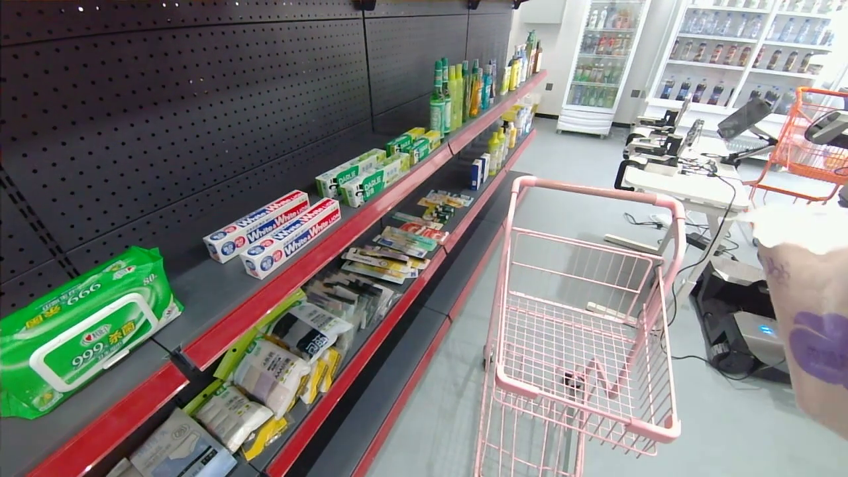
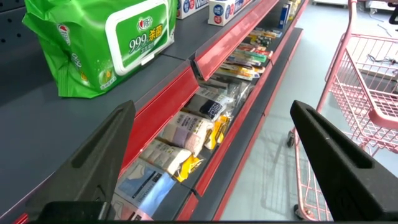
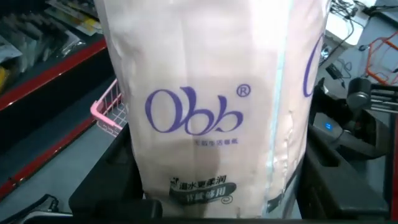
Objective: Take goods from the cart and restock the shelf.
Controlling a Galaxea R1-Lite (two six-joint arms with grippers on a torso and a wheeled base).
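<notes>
A pale beige tissue pack with purple print sits between the fingers of my right gripper, which is shut on it. In the head view the pack hangs at the far right, beside and above the pink cart, whose basket looks bare. My left gripper is open, its two black fingers wide apart over the front edge of the top shelf, close to a green wet-wipes pack. The same wipes pack lies at the shelf's near left end.
Toothpaste boxes and green bottles stand farther along the top shelf. Lower shelves hold bagged goods and toothbrush packs. A white desk with cables, an orange cart and a drinks fridge stand behind the pink cart.
</notes>
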